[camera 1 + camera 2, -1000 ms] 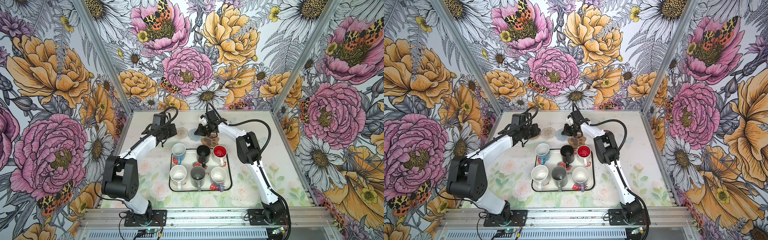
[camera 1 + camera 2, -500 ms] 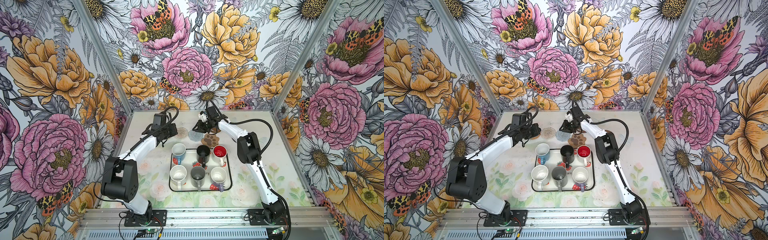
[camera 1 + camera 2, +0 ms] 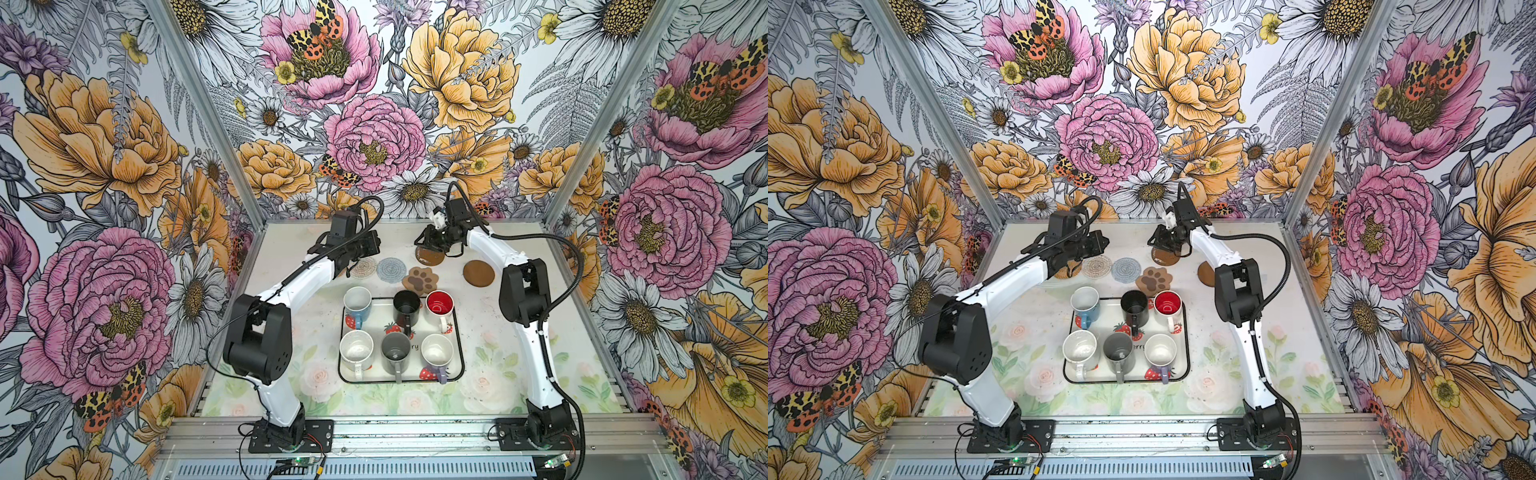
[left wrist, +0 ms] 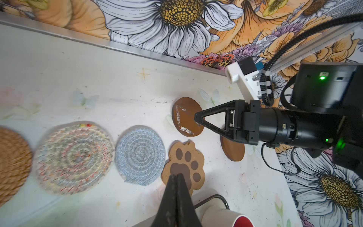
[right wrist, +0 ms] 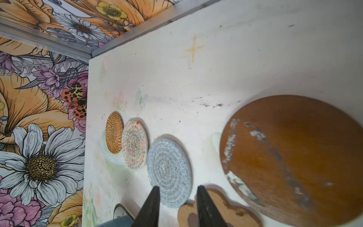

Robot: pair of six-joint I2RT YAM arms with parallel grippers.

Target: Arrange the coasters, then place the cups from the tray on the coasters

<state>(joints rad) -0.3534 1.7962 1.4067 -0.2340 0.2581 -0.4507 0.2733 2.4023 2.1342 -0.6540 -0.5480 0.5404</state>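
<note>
right claw (image 5: 177,188): jaws parted and empty, near-closed a second ago; has shifted toward the back wall
brown disc (image 5: 294,157): let go, loose on surface (image 3: 478,318) just under that claw, behind paw coaster (image 3: 420,279)
left claw (image 4: 175,176): jaws together, empty, has moved too
cups (image 3: 406,306): all six still on tray (image 3: 457,357)

On the strawberry tray (image 3: 423,330) six mugs stand upright in two rows: light blue mug (image 3: 357,301), black mug (image 3: 406,303) and red-lined white mug (image 3: 439,302) at its far side; white mug (image 3: 356,351), grey mug (image 3: 395,353) and lavender mug (image 3: 436,353) at its near side. Beyond the tray lie the rattan coaster (image 3: 1068,270), whitish woven coaster (image 3: 364,267), grey-blue woven coaster (image 3: 391,270), paw coaster (image 3: 420,280), scuffed brown disc (image 3: 430,257) and plain brown disc (image 3: 478,273).
</note>
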